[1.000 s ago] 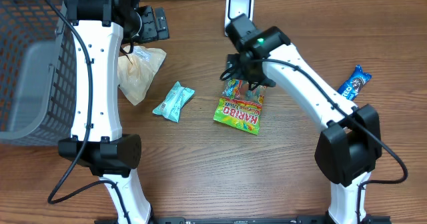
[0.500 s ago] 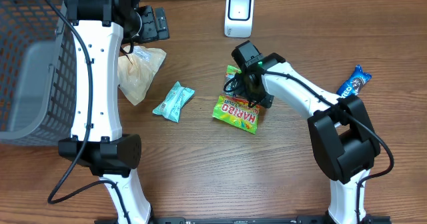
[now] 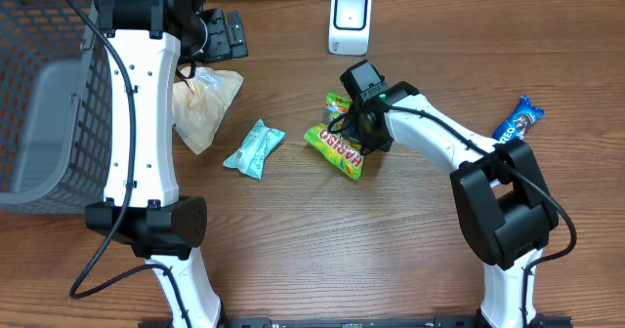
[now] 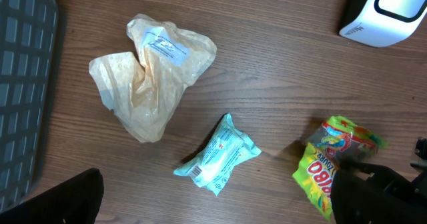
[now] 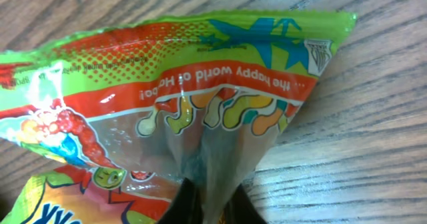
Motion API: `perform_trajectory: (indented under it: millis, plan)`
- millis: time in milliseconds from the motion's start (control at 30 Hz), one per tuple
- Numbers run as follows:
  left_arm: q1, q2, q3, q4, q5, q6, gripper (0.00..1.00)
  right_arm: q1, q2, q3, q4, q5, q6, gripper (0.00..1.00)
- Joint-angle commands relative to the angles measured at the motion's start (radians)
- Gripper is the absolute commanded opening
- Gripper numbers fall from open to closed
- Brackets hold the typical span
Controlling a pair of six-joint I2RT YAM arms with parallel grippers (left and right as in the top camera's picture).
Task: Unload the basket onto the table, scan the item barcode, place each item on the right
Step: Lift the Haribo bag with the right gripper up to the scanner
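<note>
The item is a green and red Haribo candy bag (image 3: 335, 144) near the middle of the table, bunched and tilted. My right gripper (image 3: 365, 133) is shut on its middle. In the right wrist view the foil (image 5: 200, 84) is pinched between the dark fingers (image 5: 210, 201). The white barcode scanner (image 3: 350, 20) stands at the back, apart from the bag. My left gripper (image 3: 223, 35) hovers open at the back left with nothing in it. Its view shows the bag (image 4: 323, 174) at lower right and the scanner (image 4: 390, 11) at the top right corner.
A teal snack packet (image 3: 254, 148) lies left of the bag. A crumpled tan plastic bag (image 3: 203, 103) sits beside the left arm. A grey mesh basket (image 3: 49, 103) fills the left edge. A blue Oreo packet (image 3: 516, 121) lies at the far right.
My right gripper came down from near the scanner onto the bag and shut on its middle. The bag has bunched up and shifted slightly left. The left arm has not moved.
</note>
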Motion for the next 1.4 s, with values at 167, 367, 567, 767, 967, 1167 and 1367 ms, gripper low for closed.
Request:
perform_trajectory:
  millis: [167,367,567,767,967,1167,1367]
  plan:
    - [-0.001,-0.015,-0.006,0.001,0.002,0.005,1.00,-0.002,0.000,0.113,-0.048,0.037,-0.256,0.04]
    - [-0.001,-0.015,-0.006,0.001,0.002,0.005,1.00,-0.001,-0.007,0.320,-0.158,0.141,-0.454,0.04]
    - [-0.001,-0.015,-0.006,0.001,0.002,0.005,1.00,-0.009,-0.007,0.472,-0.148,0.157,-0.559,0.04]
    - [-0.001,-0.015,-0.006,0.001,0.002,0.005,1.00,-0.049,-0.005,0.478,0.032,0.148,-0.522,0.04]
    - [-0.001,-0.015,-0.006,0.001,0.002,0.005,1.00,-0.089,0.001,0.478,0.221,0.111,-0.483,0.04]
    - [-0.001,-0.015,-0.006,0.001,0.002,0.005,1.00,-0.102,0.057,0.478,0.316,0.110,-0.482,0.04]
    - [-0.001,-0.015,-0.006,0.001,0.002,0.005,1.00,-0.102,0.153,0.478,0.337,0.109,-0.481,0.04]
